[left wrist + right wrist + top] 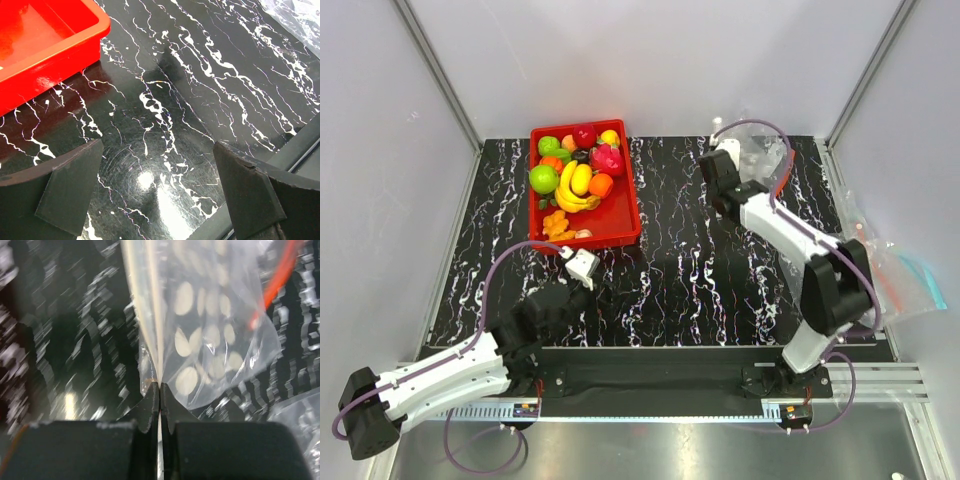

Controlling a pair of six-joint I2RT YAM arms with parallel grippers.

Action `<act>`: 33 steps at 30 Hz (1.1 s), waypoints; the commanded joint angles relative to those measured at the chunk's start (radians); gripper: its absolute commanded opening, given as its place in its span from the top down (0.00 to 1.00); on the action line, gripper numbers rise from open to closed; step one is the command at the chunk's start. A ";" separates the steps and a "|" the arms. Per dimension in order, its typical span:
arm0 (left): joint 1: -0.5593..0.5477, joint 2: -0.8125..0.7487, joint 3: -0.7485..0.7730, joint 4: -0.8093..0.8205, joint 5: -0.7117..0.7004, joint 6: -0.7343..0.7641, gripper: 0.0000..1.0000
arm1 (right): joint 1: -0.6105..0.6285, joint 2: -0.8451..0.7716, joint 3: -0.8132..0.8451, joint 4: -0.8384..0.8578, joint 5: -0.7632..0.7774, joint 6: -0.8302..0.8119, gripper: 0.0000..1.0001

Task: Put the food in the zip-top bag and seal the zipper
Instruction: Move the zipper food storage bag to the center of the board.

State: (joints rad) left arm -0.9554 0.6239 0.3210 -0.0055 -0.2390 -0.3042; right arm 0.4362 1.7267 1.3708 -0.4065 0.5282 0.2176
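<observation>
We are fetching the zip-top bag point(215, 335): our right tool point(160, 390) is clamping shut on its zipper point(156, 315), well right of the red tray point(633, 195) where the food point(575, 185) is lying. Our left tool point(160, 192) is hovering open, empty, beside that tray. Next, we judge, we are needing to draw the bag trayward.

Your top camera looks down over the whole table point(690, 260) from behind; the left wrist view closely shares the red tray point(50, 65), the right the dotted zip-top bag point(200, 340).
</observation>
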 commanded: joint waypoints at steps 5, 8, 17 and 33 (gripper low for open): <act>0.000 0.002 0.043 0.050 -0.006 -0.001 0.01 | 0.148 -0.304 -0.265 0.005 -0.305 0.069 0.99; 0.000 0.007 0.043 0.050 -0.010 -0.003 0.01 | 0.162 -0.465 -0.428 0.035 -0.522 0.068 0.86; 0.000 0.056 0.058 0.067 0.001 0.002 0.01 | 0.177 -0.727 -0.547 0.020 -0.725 0.080 0.39; -0.002 0.045 0.058 0.055 -0.019 0.004 0.01 | 0.292 -0.346 -0.406 -0.029 -0.461 -0.021 0.43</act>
State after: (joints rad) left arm -0.9554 0.6758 0.3325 -0.0017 -0.2405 -0.3038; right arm 0.7185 1.3396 0.9241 -0.4603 -0.0021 0.2401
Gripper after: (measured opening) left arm 0.988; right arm 0.557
